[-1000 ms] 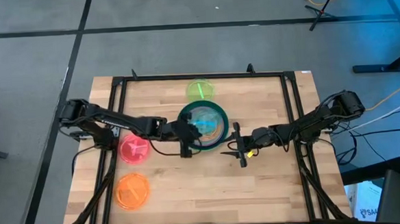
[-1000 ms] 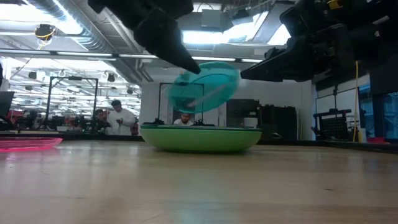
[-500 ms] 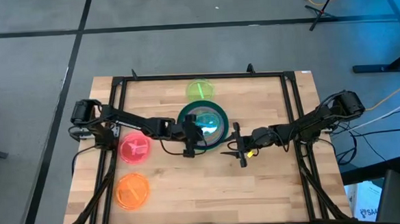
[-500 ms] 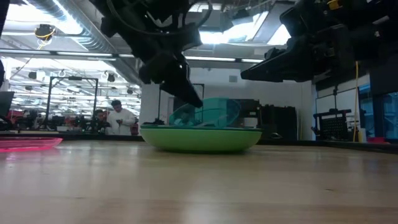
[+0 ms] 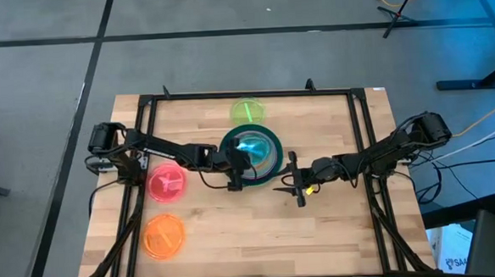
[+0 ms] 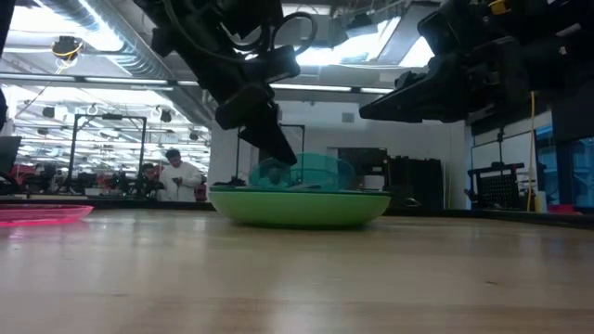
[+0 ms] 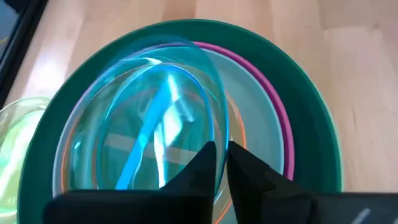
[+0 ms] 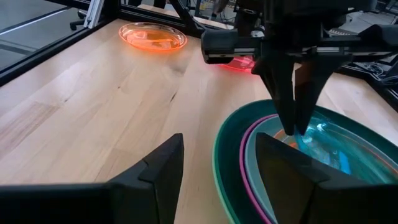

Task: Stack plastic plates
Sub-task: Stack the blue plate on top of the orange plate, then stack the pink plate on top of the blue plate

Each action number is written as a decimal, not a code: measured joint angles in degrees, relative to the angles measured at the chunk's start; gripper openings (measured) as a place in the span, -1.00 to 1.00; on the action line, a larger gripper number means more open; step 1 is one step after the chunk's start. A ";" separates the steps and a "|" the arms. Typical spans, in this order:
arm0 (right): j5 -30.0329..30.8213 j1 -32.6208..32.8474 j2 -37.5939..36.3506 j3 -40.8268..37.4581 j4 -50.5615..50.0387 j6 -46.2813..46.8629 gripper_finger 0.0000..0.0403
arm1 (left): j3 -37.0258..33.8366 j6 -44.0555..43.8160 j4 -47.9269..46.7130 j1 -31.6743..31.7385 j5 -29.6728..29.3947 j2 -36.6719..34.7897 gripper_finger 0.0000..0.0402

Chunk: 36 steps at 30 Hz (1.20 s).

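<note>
Wooden tabletop [image 5: 236, 241] fills the frame centre in the high view, both arms reaching in from the sides. Biggest task item is the stack of large plates [image 5: 270, 167] just above centre – dark green outer rim, magenta ring and pale teal inside it. The blue plate [image 7: 143, 149] is still tilted, standing partly above that stack's rim; a second ago it hung tilted well above the rim, half a second ago it was partly down, so it is being lowered into place. Left gripper [image 5: 234, 163] sits over the stack's left edge, fingers [image 7: 245, 171] clamped on the blue plate's rim – not released yet. Judgement: blue plate is as good as stacked, next is letting go and backing off. Right gripper [image 5: 297, 187] waits right of the stack, above the tabletop, fingers [image 8: 158, 171] apart and empty. Still loose: lime plate [image 5: 247, 111] at upper centre, just beside the stack; red plate [image 5: 167, 183] at left; orange plate [image 5: 163, 236] at lower left, well apart from the stack. Three small plates left to go.
</note>
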 joint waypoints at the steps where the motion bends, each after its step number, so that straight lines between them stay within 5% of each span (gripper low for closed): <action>1: 0.00 0.00 0.00 0.00 0.00 0.00 -0.04 | 0.00 -0.74 -0.04 0.00 -0.40 0.00 -0.80; 8: 0.00 0.00 0.00 0.00 -0.48 -0.01 -0.04 | 0.02 -2.67 -1.32 -0.30 -0.86 -0.85 -0.55; 16: 0.02 -0.01 0.00 0.00 -0.37 -0.02 -0.04 | 0.02 -5.95 -8.41 -2.00 -0.83 -6.79 -0.51; 36: 0.02 0.00 0.00 0.00 0.74 0.13 -0.04 | 0.07 -49.30 -44.67 -12.18 -0.26 -9.33 -0.51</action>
